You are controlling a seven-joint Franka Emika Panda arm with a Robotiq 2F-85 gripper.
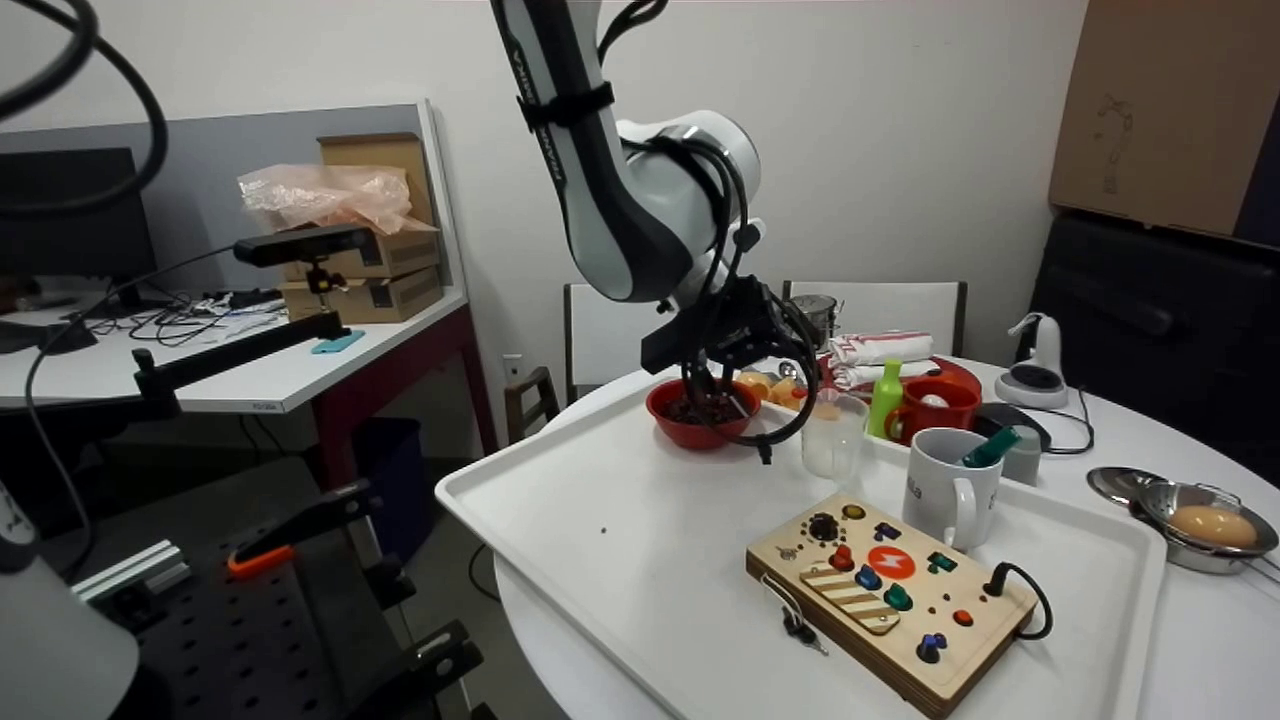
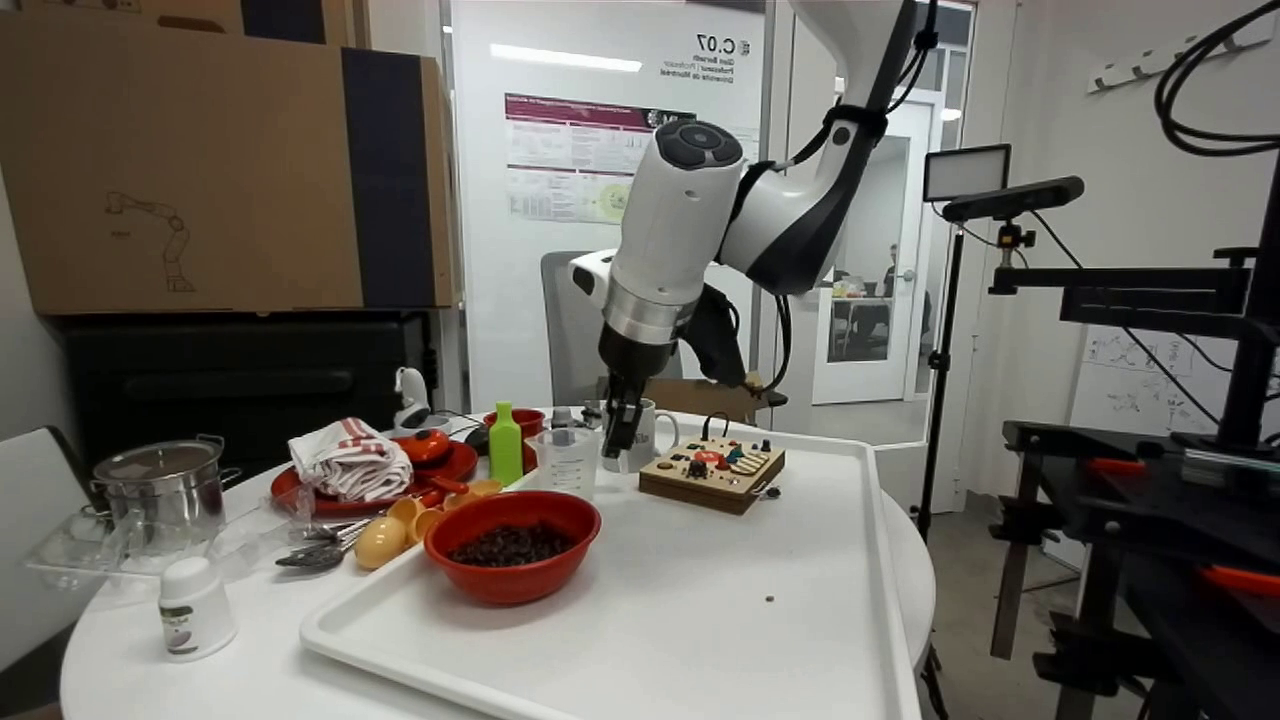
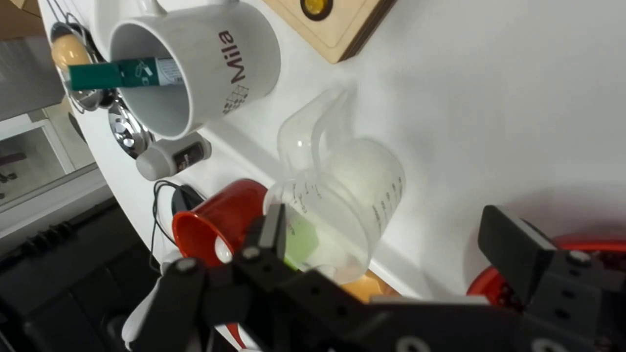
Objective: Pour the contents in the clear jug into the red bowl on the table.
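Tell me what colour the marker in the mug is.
Green, with a whitish label; the marker shows best in the wrist view.

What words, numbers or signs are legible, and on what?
"Mila": white mug
"FRANKA": robot arm
"C.07", mirrored: back panel
"Glen Berseth", mirrored: back panel
"Professeur | Professor", mirrored: back panel
"Université de Montréal", mirrored: back panel
Lightning-bolt sign: wooden box
Too small or blurred: scale on clear jug, poster, green marker, white bottle, grey shaker, whiteboard

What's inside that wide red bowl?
The wide red bowl holds many small dark pieces; what they are, I can't tell. They cover the bottom, so whatever lies beneath them can't be seen.
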